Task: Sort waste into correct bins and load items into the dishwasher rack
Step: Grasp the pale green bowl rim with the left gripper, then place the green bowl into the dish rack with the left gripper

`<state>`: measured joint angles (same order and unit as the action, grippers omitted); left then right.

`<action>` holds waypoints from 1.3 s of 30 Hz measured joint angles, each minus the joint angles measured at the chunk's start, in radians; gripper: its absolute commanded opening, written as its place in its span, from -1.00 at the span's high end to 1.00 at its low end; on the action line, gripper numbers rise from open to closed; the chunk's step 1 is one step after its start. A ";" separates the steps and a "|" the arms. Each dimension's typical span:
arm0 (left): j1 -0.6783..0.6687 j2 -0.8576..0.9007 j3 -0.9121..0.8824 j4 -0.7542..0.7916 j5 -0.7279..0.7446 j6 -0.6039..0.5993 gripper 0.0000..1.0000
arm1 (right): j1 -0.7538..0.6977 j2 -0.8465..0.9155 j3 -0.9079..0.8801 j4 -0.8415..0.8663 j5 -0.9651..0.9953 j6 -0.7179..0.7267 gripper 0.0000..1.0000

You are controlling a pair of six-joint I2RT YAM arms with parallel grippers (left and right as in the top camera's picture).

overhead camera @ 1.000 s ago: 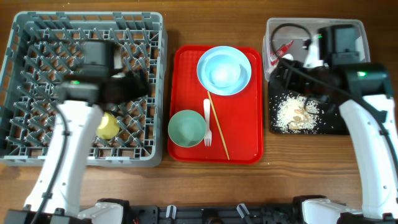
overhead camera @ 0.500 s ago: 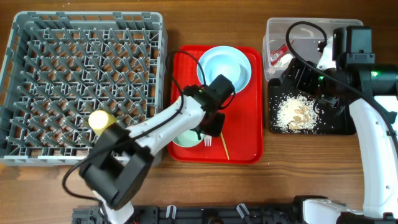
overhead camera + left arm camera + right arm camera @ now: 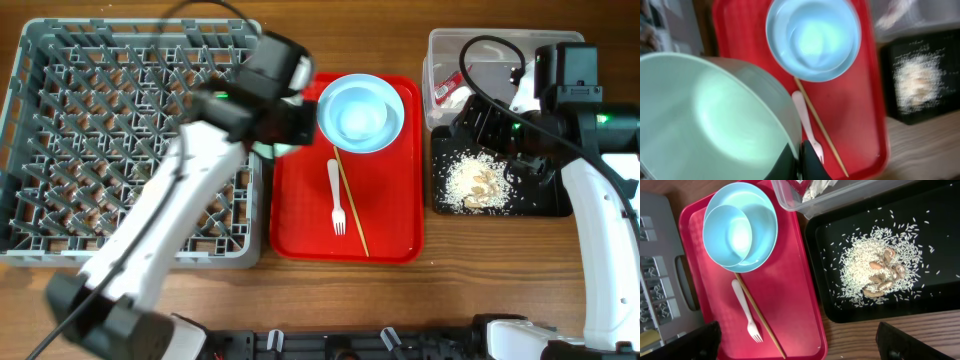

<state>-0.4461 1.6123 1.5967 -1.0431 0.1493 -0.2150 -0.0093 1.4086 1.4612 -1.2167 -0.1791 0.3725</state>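
Note:
My left gripper is shut on the rim of the light green bowl, holding it in the air. From overhead the left gripper hangs over the right edge of the grey dishwasher rack, with a sliver of the green bowl under it. The pale blue bowl, white fork and chopstick lie on the red tray. My right gripper stands open and empty; overhead, the right gripper is above the black tray of rice crumbs.
The clear tub at the back right holds a red wrapper and a white scrap. My left arm stretches diagonally across the rack. Bare wooden table runs along the front edge.
The left gripper closed on the green bowl, lifted it off the red tray and carried it up and left to the rack's right edge. The right arm stayed put.

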 measured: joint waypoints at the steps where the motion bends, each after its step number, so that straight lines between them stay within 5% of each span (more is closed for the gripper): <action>1: 0.083 -0.047 0.005 -0.012 0.072 0.044 0.92 | 0.000 0.000 0.000 0.000 0.000 0.000 -0.99; 9: 0.565 0.082 0.005 -0.121 0.678 0.314 0.92 | 0.000 0.000 0.000 0.000 0.000 0.000 -0.99; 14: 0.681 0.238 0.005 -0.148 0.900 0.399 0.92 | 0.000 0.000 0.000 -0.001 0.000 0.000 -0.99; 27: 0.770 0.355 0.005 -0.162 1.026 0.421 0.92 | 0.000 0.000 0.000 -0.002 0.000 0.000 -0.99; 34: 0.869 0.355 0.005 -0.133 1.248 0.447 0.92 | 0.000 0.000 0.000 -0.002 0.000 0.000 -1.00; 39: 0.907 0.355 0.005 -0.068 1.207 0.450 0.92 | 0.000 0.000 0.000 -0.002 0.000 0.000 -0.99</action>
<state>0.4610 1.9675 1.6020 -1.1107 1.3567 0.2352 -0.0093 1.4086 1.4612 -1.2186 -0.1791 0.3725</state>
